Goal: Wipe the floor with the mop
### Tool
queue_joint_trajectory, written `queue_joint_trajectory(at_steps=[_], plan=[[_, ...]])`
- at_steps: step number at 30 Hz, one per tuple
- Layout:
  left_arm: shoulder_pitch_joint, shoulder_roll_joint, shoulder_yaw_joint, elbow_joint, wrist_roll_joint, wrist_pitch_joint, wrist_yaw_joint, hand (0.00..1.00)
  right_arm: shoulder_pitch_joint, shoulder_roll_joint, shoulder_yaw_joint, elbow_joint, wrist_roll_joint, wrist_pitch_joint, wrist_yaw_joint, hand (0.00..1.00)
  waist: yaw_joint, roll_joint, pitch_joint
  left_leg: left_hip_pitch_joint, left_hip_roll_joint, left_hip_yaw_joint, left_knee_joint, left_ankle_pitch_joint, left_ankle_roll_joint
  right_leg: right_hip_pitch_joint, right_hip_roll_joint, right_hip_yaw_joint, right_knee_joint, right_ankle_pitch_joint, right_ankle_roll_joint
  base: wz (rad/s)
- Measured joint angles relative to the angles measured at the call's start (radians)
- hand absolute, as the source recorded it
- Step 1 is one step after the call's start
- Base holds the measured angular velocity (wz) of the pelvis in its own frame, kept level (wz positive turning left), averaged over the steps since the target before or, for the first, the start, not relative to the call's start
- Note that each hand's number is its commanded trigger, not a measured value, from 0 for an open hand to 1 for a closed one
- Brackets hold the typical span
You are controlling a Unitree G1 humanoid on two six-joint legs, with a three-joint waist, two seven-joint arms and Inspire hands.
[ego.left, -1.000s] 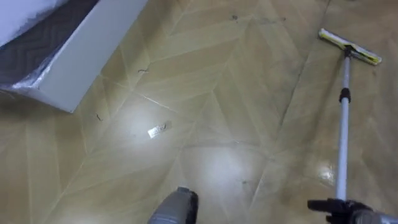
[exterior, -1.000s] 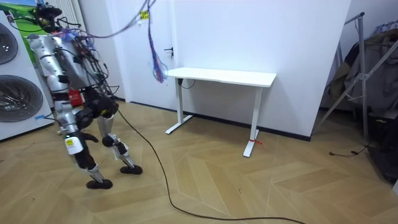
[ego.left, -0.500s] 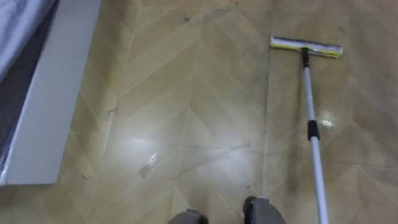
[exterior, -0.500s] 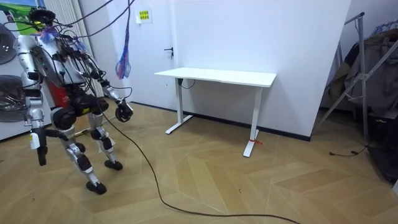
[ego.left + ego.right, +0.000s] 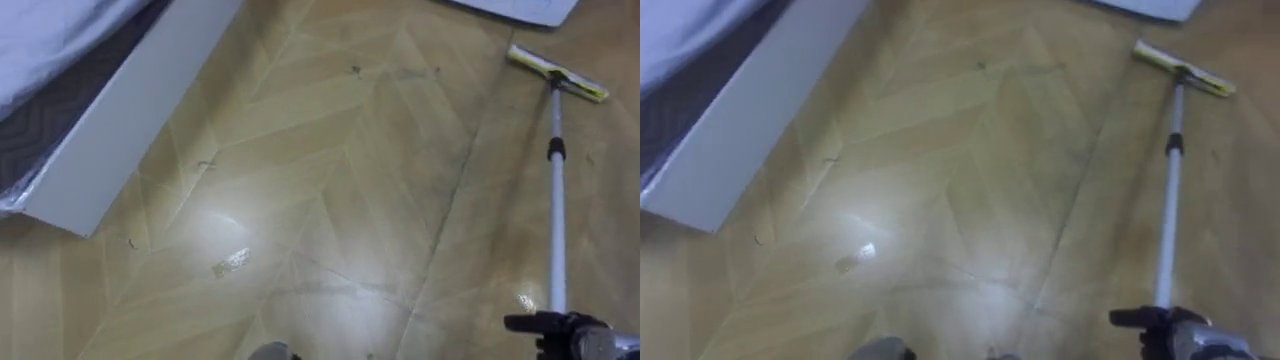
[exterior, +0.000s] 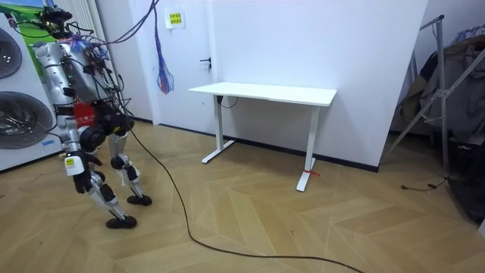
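Note:
A mop lies stretched out over the wooden floor ahead of me. Its flat white and yellow head [image 5: 556, 73] rests on the floor at the upper right, just below a white sheet-like edge. The grey pole [image 5: 556, 215] runs from the head straight down to my right hand [image 5: 572, 338], which is shut on the pole's near end at the lower right. The right eye view gives the same mop head [image 5: 1183, 67], pole [image 5: 1166, 215] and right hand [image 5: 1185, 338]. In the room view the robot [image 6: 79, 114] stands on both feet beside the washing machines.
A long white panel [image 5: 130, 110] with grey and pale cloth on it slants across the upper left. A small pale scrap [image 5: 231, 263] lies on the floor. In the room view a white desk [image 6: 265, 95] stands by the wall and a clothes rack [image 6: 443, 83] stands at the right.
The robot has stepped and turned beside the washing machines, so the eye view has swung. The mop head now shows farther right, the white panel slants again, and my right hand is back in sight.

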Motion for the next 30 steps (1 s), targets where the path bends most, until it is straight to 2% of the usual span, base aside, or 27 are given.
queue_joint_trajectory(at_steps=[1, 2, 4, 6, 8, 9, 10, 11, 12, 13, 14, 15, 16, 19, 21, 23, 24, 25, 30], plan=[[0.002, -0.008, 0.012, 0.002, 0.000, 0.004, -0.004, 0.00, 0.043, 0.011, 0.001, 0.007, 0.001, -0.011, 0.008, 1.00, -0.001, 0.001, -0.0005, 0.039, -0.001, 0.025, -0.043, 0.002, 0.003, 0.031, 0.010, 0.035, -0.024, 0.003, 0.005, 0.26], [0.003, -0.012, 0.021, 0.003, 0.000, 0.005, -0.009, 0.00, 0.063, 0.018, 0.001, 0.006, 0.001, -0.013, 0.011, 1.00, -0.001, 0.002, -0.0011, 0.058, -0.003, 0.032, -0.062, 0.002, 0.004, 0.046, 0.015, 0.048, -0.035, 0.004, 0.006, 0.09], [-0.003, -0.014, 0.048, 0.005, 0.000, 0.008, -0.022, 0.00, 0.155, 0.051, 0.017, 0.011, 0.004, -0.035, 0.012, 1.00, -0.002, -0.003, -0.0033, 0.144, -0.009, 0.070, -0.146, 0.001, 0.009, 0.096, 0.023, 0.101, -0.060, 0.008, 0.012, -0.19], [-0.028, -0.015, 0.068, 0.011, 0.020, 0.006, -0.020, 0.00, 0.201, 0.075, 0.024, 0.017, 0.002, -0.042, 0.009, 1.00, -0.010, 0.001, -0.0047, 0.195, -0.009, 0.081, -0.173, -0.005, 0.021, 0.129, 0.020, 0.098, -0.053, 0.016, 0.019, -0.38], [-0.049, -0.015, 0.074, 0.034, 0.021, -0.007, -0.011, 0.00, 0.225, 0.102, 0.036, 0.014, 0.001, -0.040, -0.007, 1.00, -0.030, 0.010, -0.0078, 0.223, -0.006, 0.081, -0.157, -0.004, 0.022, 0.176, 0.024, 0.116, -0.064, 0.029, 0.018, -0.22], [-0.060, -0.018, 0.074, 0.033, 0.022, -0.025, -0.004, 0.00, 0.239, 0.117, 0.057, 0.011, 0.004, -0.038, -0.015, 1.00, -0.060, 0.013, -0.0137, 0.224, -0.010, 0.073, -0.170, -0.002, 0.024, 0.211, 0.025, 0.135, -0.092, 0.029, 0.018, 0.04], [-0.085, -0.024, 0.074, 0.028, 0.021, -0.038, 0.005, 0.00, 0.248, 0.129, 0.060, 0.010, 0.008, -0.039, -0.021, 1.00, -0.082, 0.023, -0.0182, 0.227, -0.006, 0.081, -0.213, 0.006, 0.042, 0.237, 0.024, 0.149, -0.127, 0.031, 0.022, 0.06], [-0.093, -0.026, 0.074, 0.027, 0.019, -0.046, 0.010, 0.00, 0.252, 0.137, 0.060, 0.008, 0.009, -0.039, -0.023, 1.00, -0.085, 0.025, -0.0197, 0.243, -0.004, 0.096, -0.225, 0.015, 0.052, 0.251, 0.020, 0.146, -0.147, 0.035, 0.031, -0.17], [-0.095, -0.032, 0.076, 0.021, 0.018, -0.056, 0.021, 0.00, 0.253, 0.152, 0.059, 0.005, 0.010, -0.039, -0.022, 1.00, -0.077, 0.023, -0.0180, 0.291, -0.006, 0.115, -0.268, 0.037, 0.061, 0.285, 0.007, 0.119, -0.204, 0.054, 0.047, -0.57], [-0.082, -0.036, 0.077, 0.019, 0.018, -0.056, 0.032, 0.00, 0.254, 0.165, 0.059, 0.005, 0.018, -0.039, -0.017, 1.00, -0.066, 0.024, -0.0197, 0.350, -0.008, 0.119, -0.324, 0.053, 0.065, 0.332, -0.005, 0.056, -0.273, 0.082, 0.052, -0.76], [-0.075, -0.037, 0.077, 0.017, 0.019, -0.055, 0.035, 0.00, 0.255, 0.170, 0.059, 0.005, 0.022, -0.040, -0.013, 1.00, -0.060, 0.026, -0.0212, 0.379, -0.008, 0.118, -0.353, 0.059, 0.065, 0.358, -0.010, 0.023, -0.307, 0.097, 0.053, -0.77], [-0.062, -0.039, 0.084, 0.014, 0.028, -0.046, 0.043, 0.00, 0.253, 0.176, 0.059, 0.001, 0.028, -0.042, -0.006, 1.00, -0.056, 0.031, -0.0247, 0.410, -0.010, 0.088, -0.402, 0.070, 0.068, 0.411, -0.012, -0.027, -0.371, 0.125, 0.057, -0.52], [-0.053, -0.041, 0.093, 0.001, 0.044, -0.031, 0.052, 0.00, 0.251, 0.182, 0.059, -0.022, 0.028, -0.040, -0.002, 1.00, -0.060, 0.025, -0.0271, 0.433, -0.016, 0.062, -0.436, 0.082, 0.070, 0.440, -0.012, -0.049, -0.422, 0.147, 0.062, -0.31], [-0.044, -0.040, 0.093, -0.016, 0.064, -0.021, 0.058, 0.00, 0.249, 0.184, 0.059, -0.052, 0.027, -0.032, 0.004, 1.00, -0.074, 0.005, -0.0251, 0.482, -0.031, 0.055, -0.507, 0.117, 0.078, 0.482, -0.012, -0.061, -0.483, 0.173, 0.071, 0.14], [-0.025, -0.039, 0.095, -0.034, 0.073, -0.018, 0.058, 0.00, 0.249, 0.187, 0.058, -0.060, 0.028, -0.032, 0.002, 1.00, -0.074, -0.006, -0.0236, 0.512, -0.036, 0.043, -0.534, 0.128, 0.080, 0.496, -0.013, -0.068, -0.497, 0.177, 0.072, 0.05], [-0.002, -0.039, 0.096, -0.047, 0.096, -0.012, 0.058, 0.00, 0.249, 0.188, 0.058, -0.067, 0.028, -0.032, 0.002, 1.00, -0.074, -0.013, -0.0216, 0.529, -0.038, 0.032, -0.544, 0.129, 0.080, 0.515, -0.013, -0.070, -0.510, 0.178, 0.073, 0.00], [0.008, -0.039, 0.096, -0.054, 0.105, 0.000, 0.058, 0.00, 0.249, 0.189, 0.058, -0.074, 0.027, -0.032, 0.001, 1.00, -0.075, -0.016, -0.0177, 0.537, -0.039, 0.013, -0.545, 0.129, 0.080, 0.525, -0.012, -0.071, -0.516, 0.178, 0.073, 0.00], [0.019, -0.040, 0.097, -0.065, 0.108, 0.014, 0.058, 0.00, 0.249, 0.190, 0.058, -0.078, 0.026, -0.031, 0.000, 1.00, -0.075, -0.023, -0.0182, 0.542, -0.040, 0.006, -0.547, 0.129, 0.080, 0.535, -0.011, -0.070, -0.525, 0.178, 0.073, 0.00], [0.050, -0.052, 0.137, -0.113, 0.112, 0.046, 0.056, 0.00, 0.280, 0.193, 0.059, -0.113, 0.025, -0.031, -0.004, 1.00, -0.081, -0.022, -0.0162, 0.583, -0.038, -0.040, -0.577, 0.144, 0.077, 0.557, 0.000, -0.062, -0.518, 0.188, 0.060, 0.02]])
